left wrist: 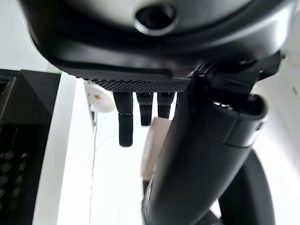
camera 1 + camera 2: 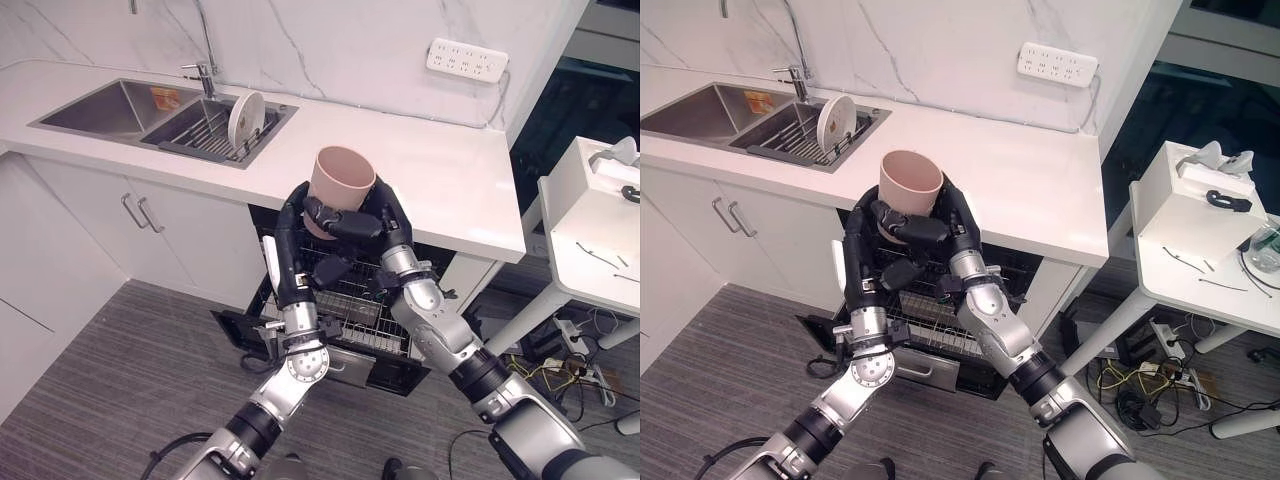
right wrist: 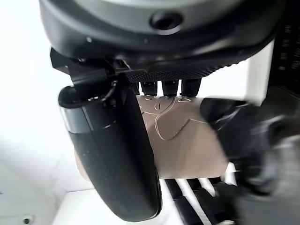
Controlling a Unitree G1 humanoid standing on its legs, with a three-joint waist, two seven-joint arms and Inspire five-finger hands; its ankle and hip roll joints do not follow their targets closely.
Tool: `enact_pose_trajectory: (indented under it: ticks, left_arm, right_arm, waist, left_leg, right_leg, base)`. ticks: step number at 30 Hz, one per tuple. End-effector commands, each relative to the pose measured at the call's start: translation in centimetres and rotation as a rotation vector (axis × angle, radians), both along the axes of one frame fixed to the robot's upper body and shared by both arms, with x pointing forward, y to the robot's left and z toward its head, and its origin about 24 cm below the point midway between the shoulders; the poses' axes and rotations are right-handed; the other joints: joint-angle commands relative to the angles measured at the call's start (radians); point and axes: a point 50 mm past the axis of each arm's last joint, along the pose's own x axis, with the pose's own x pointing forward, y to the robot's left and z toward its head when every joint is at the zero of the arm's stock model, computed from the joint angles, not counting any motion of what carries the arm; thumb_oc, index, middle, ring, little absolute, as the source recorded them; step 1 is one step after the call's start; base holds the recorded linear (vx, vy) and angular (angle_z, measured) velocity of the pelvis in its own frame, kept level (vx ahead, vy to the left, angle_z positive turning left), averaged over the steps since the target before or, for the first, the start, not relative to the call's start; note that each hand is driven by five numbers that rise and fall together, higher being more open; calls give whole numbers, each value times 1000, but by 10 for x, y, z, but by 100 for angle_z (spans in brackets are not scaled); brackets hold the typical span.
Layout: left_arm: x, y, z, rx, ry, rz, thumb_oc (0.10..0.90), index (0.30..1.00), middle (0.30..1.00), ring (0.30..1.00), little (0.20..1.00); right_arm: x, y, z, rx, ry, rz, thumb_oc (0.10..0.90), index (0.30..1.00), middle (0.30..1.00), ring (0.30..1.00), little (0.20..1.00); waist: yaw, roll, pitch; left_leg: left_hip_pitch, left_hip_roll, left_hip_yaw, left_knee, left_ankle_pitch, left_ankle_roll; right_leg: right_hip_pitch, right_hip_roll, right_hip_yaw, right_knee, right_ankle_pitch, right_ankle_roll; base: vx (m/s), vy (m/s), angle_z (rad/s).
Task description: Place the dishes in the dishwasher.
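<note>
Counter (image 2: 420, 170): white, spanning the scene from 9 to 3 o'clock.
Sink (image 2: 95, 108): steel, at 10 o'clock, with a white plate (image 2: 245, 119) upright in its drainer rack.
Dishwasher (image 2: 350, 300): open under the counter, wire rack pulled out at centre.
Cup (image 2: 343, 182): pink, mouth up, held above the rack between my two hands.
My right hand (image 2: 385, 222): fingers and thumb curled round the cup's side.
My left hand (image 2: 292, 235): fingers curved along the cup from 9 o'clock, thumb clear below it.
</note>
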Motion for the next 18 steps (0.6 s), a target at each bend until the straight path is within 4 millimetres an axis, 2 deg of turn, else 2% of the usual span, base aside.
enact_pose_trajectory:
  ticks: [1, 6, 9, 10, 11, 15, 18]
  left_arm:
    - [3, -22, 37, -16, -200, -114, 800, 900, 900, 900, 900]
    - [3, -10, 38, -46, -195, -46, 800, 900, 900, 900, 900]
    - [2, -4, 39, -44, -198, -12, 800, 900, 900, 900, 900]
    - [2, 4, 37, -47, -171, 46, 800, 900, 900, 900, 900]
    - [3, 8, 35, -67, -145, 58, 800, 900, 900, 900, 900]
    - [2, 23, 24, -134, -65, 58, 800, 900, 900, 900, 900]
    - [-5, 34, 21, -81, -72, 20, 800, 900, 900, 900, 900]
  right_arm:
    - [-13, -3, 112, 228, -494, -48, 400, 300, 300, 300, 300]
    - [-27, -42, 123, 369, -594, -211, 400, 300, 300, 300, 300]
    - [-35, -55, 124, 372, -635, -254, 400, 300, 300, 300, 300]
    - [-43, -68, 124, 364, -665, -293, 400, 300, 300, 300, 300]
    - [-45, -73, 124, 364, -671, -303, 400, 300, 300, 300, 300]
    - [-52, -94, 117, 362, -659, -329, 400, 300, 300, 300, 300]
    - [-55, -108, 105, 303, -637, -344, 400, 300, 300, 300, 300]
  waist:
    - [-3, -1, -36]
    - [-31, 1, -35]
    - [-44, 2, -34]
    - [-58, 4, -33]
    - [-63, 5, -33]
    - [-73, 7, -38]
    - [-79, 11, -38]
  left_leg:
    - [38, -14, -17, 41, -101, 11]
    - [40, -5, -1, 41, -104, 13]
    - [41, 1, 7, 41, -105, 14]
    - [44, 6, 18, 41, -106, 14]
    - [44, 7, 21, 41, -106, 14]
    - [42, 12, 32, 41, -107, 14]
    - [38, 17, 38, 41, -104, 12]
  right_leg:
    - [85, 3, 33, -33, -43, 47]
    - [80, 8, 43, -33, -41, 49]
    - [77, 10, 48, -33, -40, 49]
    - [75, 13, 53, -33, -39, 49]
    - [75, 13, 54, -33, -39, 50]
    - [69, 13, 56, -33, -39, 53]
    - [64, 13, 56, -33, -37, 55]
  base:
    - [-13, 19, -4]
    - [-9, 9, -3]
    - [-3, 10, -2]
    - [-10, 34, -5]
    - [-8, 31, -5]
    - [-12, 7, -10]
    - [-12, 16, -10]
